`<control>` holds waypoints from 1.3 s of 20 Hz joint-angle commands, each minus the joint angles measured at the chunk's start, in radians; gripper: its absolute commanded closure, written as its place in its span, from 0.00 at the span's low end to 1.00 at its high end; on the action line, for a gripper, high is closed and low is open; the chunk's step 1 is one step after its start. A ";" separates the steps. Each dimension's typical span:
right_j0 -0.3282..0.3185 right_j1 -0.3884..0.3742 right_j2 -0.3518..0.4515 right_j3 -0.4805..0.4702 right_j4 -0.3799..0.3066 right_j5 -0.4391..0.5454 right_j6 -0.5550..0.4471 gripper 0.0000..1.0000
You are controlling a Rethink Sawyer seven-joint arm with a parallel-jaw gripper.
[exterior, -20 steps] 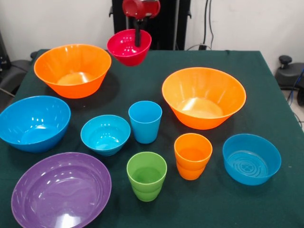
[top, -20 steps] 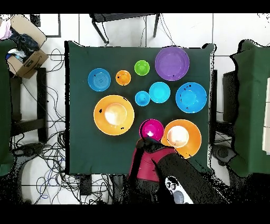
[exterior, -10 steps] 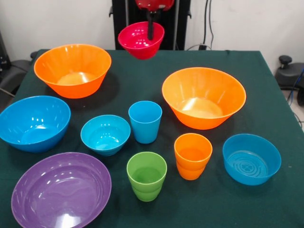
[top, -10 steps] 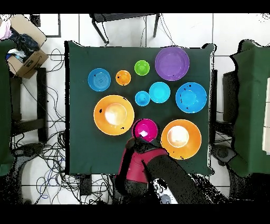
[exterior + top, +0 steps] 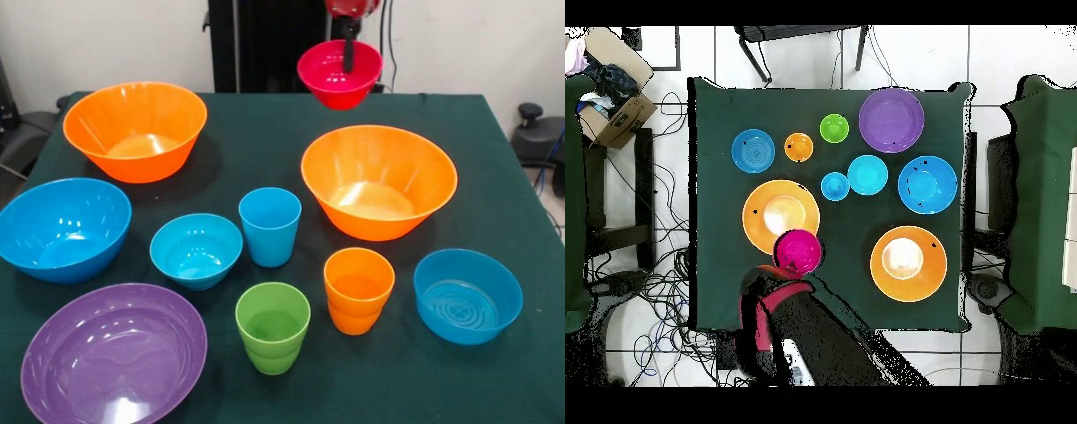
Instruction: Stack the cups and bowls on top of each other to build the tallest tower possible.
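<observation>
Green cloth covers the table [image 5: 265, 150], where nothing is stacked yet — every cup and bowl stands apart. Only the small red bowl [image 5: 339, 74] is aloft, its rim pinched by the gripper [image 5: 349, 55], just behind the right-hand large orange bowl [image 5: 379, 181] — a likely base.

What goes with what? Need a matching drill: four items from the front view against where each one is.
1 red bowl
2 purple bowl
3 green cup
4 blue cup

a bottom left corner of the table
b held in the air by the gripper
c between two blue bowls and the orange cup
d directly in front of the blue cup

1-b, 2-a, 3-d, 4-c
</observation>
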State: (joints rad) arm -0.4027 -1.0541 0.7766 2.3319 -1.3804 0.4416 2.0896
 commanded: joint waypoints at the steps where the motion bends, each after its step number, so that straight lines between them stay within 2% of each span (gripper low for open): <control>1: 0.124 0.111 -0.107 -0.076 -0.112 -0.028 0.280 1.00; 9: 0.227 0.155 -0.194 -0.165 -0.151 -0.045 0.360 1.00; 19: 0.260 0.219 -0.238 -0.282 -0.138 -0.027 0.347 1.00; 26: 0.268 0.245 -0.247 -0.357 -0.094 -0.016 0.284 1.00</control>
State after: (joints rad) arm -0.1607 -0.8794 0.5671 2.0925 -1.4430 0.4416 2.2575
